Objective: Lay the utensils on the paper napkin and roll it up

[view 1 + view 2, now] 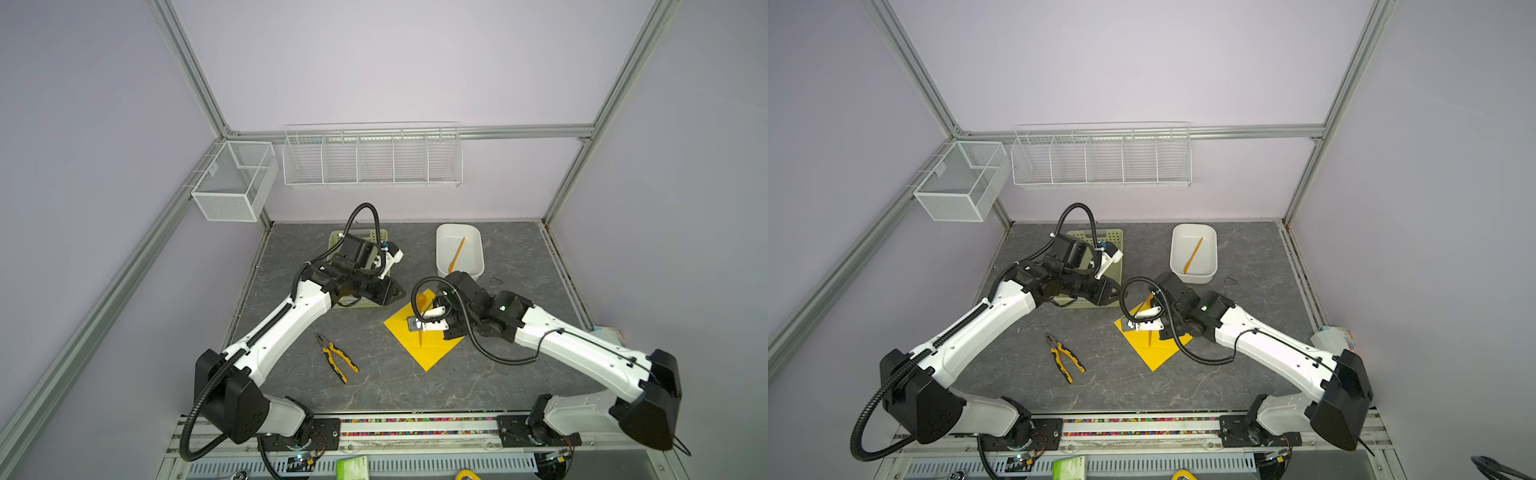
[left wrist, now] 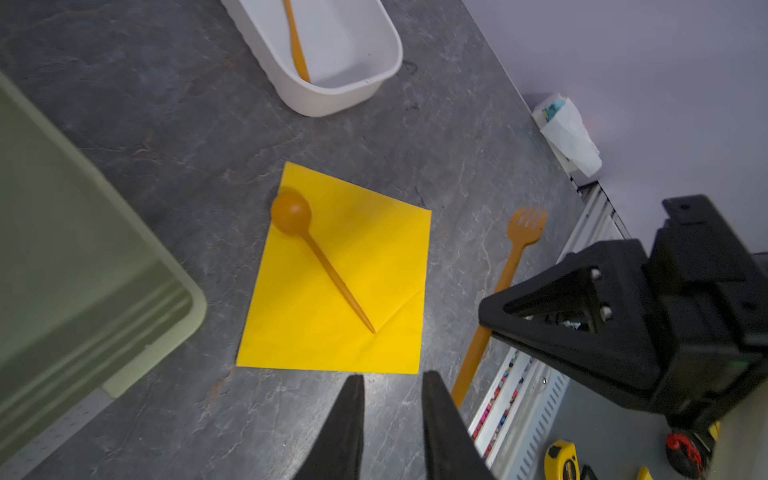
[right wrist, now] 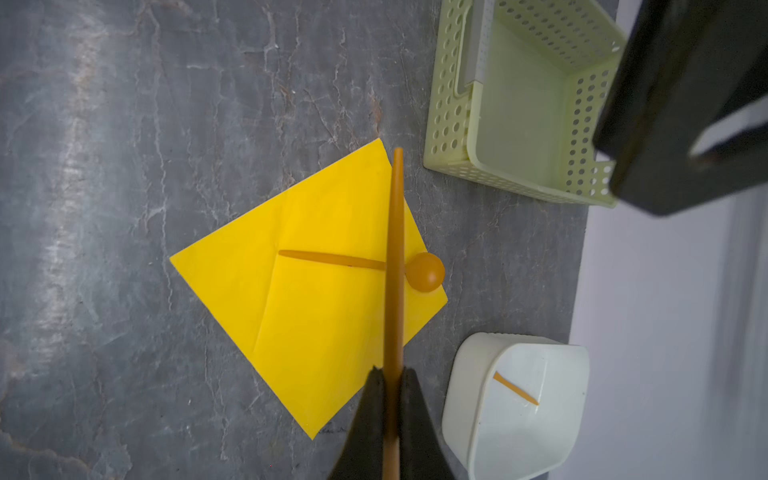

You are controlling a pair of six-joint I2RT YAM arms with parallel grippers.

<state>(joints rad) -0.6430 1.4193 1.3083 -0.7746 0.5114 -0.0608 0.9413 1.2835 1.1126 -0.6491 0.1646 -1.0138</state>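
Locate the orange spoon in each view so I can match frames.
In a top view: spoon bowl by napkin's far corner.
In a top view: same, spoon handle end showing.
Left wrist: spoon centre, diagonal on napkin.
Right wrist: spoon centre, behind the held fork.
Shared landmark: yellow napkin.

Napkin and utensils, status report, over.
Left pincer open, empty; right pincer shut on fork handle. Spoon lying on napkin, fork not yet down. Third orange piece in white tub; pliers clear of napkin.
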